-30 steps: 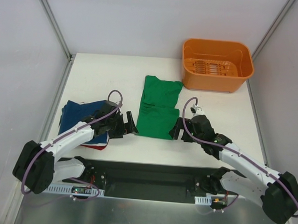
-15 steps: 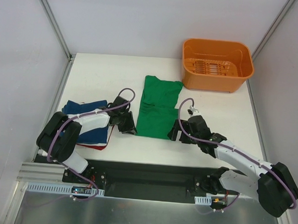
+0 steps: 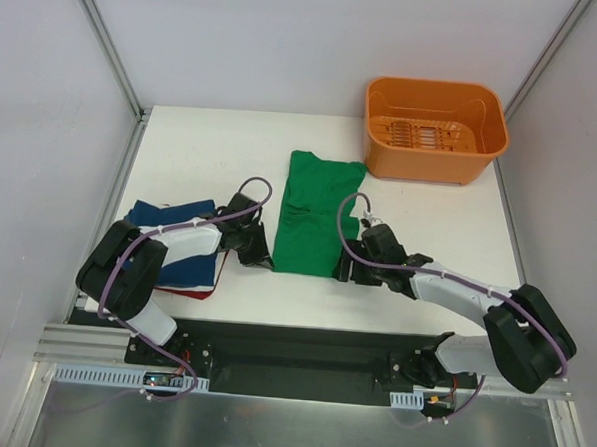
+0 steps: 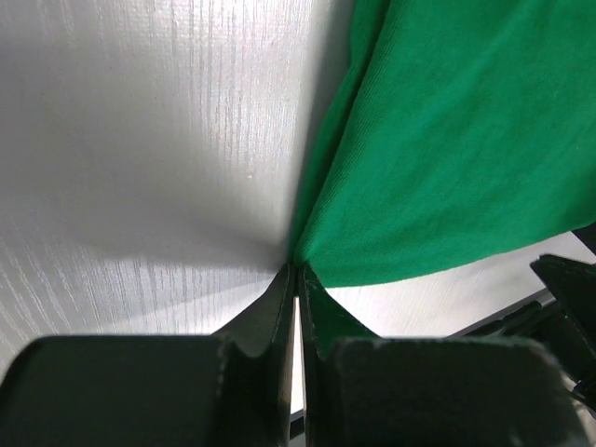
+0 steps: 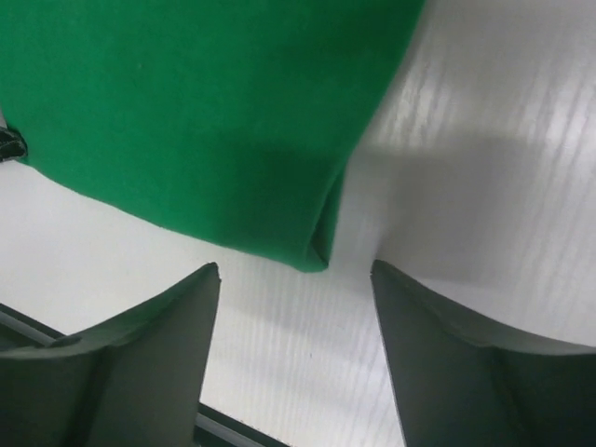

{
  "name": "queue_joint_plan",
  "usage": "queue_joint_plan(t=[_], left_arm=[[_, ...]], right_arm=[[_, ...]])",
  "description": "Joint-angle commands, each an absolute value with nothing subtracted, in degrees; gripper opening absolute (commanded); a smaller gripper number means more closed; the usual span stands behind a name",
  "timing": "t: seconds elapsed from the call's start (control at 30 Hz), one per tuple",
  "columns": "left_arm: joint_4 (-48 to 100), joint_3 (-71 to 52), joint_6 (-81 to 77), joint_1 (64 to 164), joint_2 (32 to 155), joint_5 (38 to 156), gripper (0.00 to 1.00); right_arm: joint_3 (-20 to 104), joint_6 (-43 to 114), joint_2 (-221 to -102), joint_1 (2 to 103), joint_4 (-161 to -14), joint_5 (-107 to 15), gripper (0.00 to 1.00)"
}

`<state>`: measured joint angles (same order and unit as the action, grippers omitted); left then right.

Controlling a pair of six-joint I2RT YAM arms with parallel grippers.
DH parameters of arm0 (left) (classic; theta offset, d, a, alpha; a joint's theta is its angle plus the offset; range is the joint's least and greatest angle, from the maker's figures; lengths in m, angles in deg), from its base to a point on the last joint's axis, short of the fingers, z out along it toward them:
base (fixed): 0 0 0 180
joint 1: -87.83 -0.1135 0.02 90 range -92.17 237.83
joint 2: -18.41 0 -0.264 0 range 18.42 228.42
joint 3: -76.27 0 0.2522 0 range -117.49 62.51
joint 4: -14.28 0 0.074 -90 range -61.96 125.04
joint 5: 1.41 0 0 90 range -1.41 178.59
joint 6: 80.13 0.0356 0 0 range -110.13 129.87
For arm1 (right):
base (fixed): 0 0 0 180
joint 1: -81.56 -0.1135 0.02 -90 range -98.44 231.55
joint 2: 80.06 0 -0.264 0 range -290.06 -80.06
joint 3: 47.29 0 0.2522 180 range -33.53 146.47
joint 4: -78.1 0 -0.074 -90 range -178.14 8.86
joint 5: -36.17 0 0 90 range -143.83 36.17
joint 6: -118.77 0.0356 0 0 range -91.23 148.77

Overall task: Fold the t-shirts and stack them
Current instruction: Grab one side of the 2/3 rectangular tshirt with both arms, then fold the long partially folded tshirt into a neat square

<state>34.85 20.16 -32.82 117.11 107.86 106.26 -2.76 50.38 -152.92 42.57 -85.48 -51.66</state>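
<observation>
Green t-shirt (image 3: 314, 219) lies flat and lengthwise at the centre of the white surface (image 3: 212, 159) in the top view. Its far edge sits just left of the orange basket (image 3: 436, 129), which stands in the upper right corner.

Left end effector (image 4: 296, 277) is at the shirt's lower-left corner. Its fingers are pressed together, and in the left wrist view the two cloth edges converge into the tips, so the corner is pinched there.

Right end effector (image 5: 293, 270) is at the lower-right corner with its fingers spread apart. In the right wrist view the folded corner lies on the surface between the two fingertips and touches neither.

A navy t-shirt (image 3: 173, 227) lies at the left of the top view, partly under the left arm and apart from the green one. A red edge (image 3: 190, 291) shows beneath its lower side.
</observation>
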Motion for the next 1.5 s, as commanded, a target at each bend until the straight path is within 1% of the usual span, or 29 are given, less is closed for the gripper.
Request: queue_joint_plan(t=[0.0,0.03,0.1,0.13,0.2,0.23,0.27,0.3,0.33,0.47,0.5,0.57,0.6,0.67,0.73,0.87,1.07,1.2,1.33,1.43,1.47], left_arm=[[33.4,21.2,-32.8,117.5,105.4,106.6,0.0],[33.3,21.1,-32.8,117.5,105.3,106.7,0.0],[33.3,21.4,-32.8,117.5,105.1,106.8,0.0],[33.2,21.6,-32.8,117.5,104.9,107.0,0.0],[33.2,22.3,-33.6,117.5,103.2,109.1,0.0],[33.2,22.9,-34.2,117.6,102.1,110.1,0.0],[33.3,24.3,-35.0,117.8,100.6,110.8,0.0],[33.4,25.3,-35.6,118.9,96.5,111.0,0.0],[33.4,26.5,-36.7,119.6,93.9,110.6,0.0],[36.1,33.2,-39.2,122.5,77.9,108.4,0.0],[37.4,33.8,-39.5,123.0,71.3,107.7,0.0],[41.0,33.9,-40.8,124.5,65.0,106.2,0.0],[41.6,33.7,-41.1,125.1,59.4,105.9,0.0],[42.0,33.0,-41.8,127.1,55.0,104.9,0.0],[43.0,32.1,-41.5,127.9,50.6,104.0,0.0],[44.5,29.0,-40.3,127.9,49.0,100.8,0.0],[45.2,23.5,-38.0,127.9,54.5,93.4,0.0],[45.6,19.9,-36.8,127.9,60.0,89.0,0.0],[46.1,17.9,-36.6,127.8,62.5,86.1,0.0],[46.2,17.3,-36.6,127.8,63.7,84.1,0.0],[46.1,16.9,-36.4,127.8,65.5,81.8,0.0]], right_arm=[[0.5,48.6,-158.4,42.6,-87.1,-48.6,0.61],[0.8,48.5,-159.8,42.6,-87.2,-48.3,0.47],[1.5,48.7,-160.5,42.6,-87.3,-46.1,0.32],[1.5,48.9,-160.3,42.6,-87.5,-45.1,0.21],[0.5,50.0,-159.1,42.4,-87.5,-42.6,0.12],[0.0,50.6,-156.5,42.4,-87.3,-41.2,0.01],[-0.7,50.9,-154.7,41.8,-87.2,-38.2,0.01],[-1.6,51.5,-152.6,41.4,-86.6,-37.1,0.01],[-1.4,51.6,-148.4,41.0,-85.0,-35.9,0.01],[1.5,50.4,-139.5,39.1,-67.5,-29.7,0.01],[1.8,50.3,-137.8,38.9,-65.4,-28.4,0.01],[2.2,51.0,-133.2,38.8,-61.5,-24.2,0.01],[2.6,51.3,-131.8,38.8,-60.5,-22.8,0.01],[4.5,51.2,-129.0,38.6,-57.0,-19.7,0.01],[6.9,50.8,-127.0,38.6,-53.6,-19.1,0.01],[11.0,49.2,-125.4,38.6,-51.4,-18.8,0.01],[14.4,46.0,-128.0,40.9,-50.9,-22.9,0.01],[13.7,45.2,-130.9,45.0,-56.2,-21.0,0.01],[11.5,46.3,-132.6,49.6,-65.9,-17.9,0.01],[10.5,45.8,-135.2,52.4,-67.2,-19.1,0.01],[10.0,45.4,-136.4,54.0,-67.2,-18.5,0.01]])
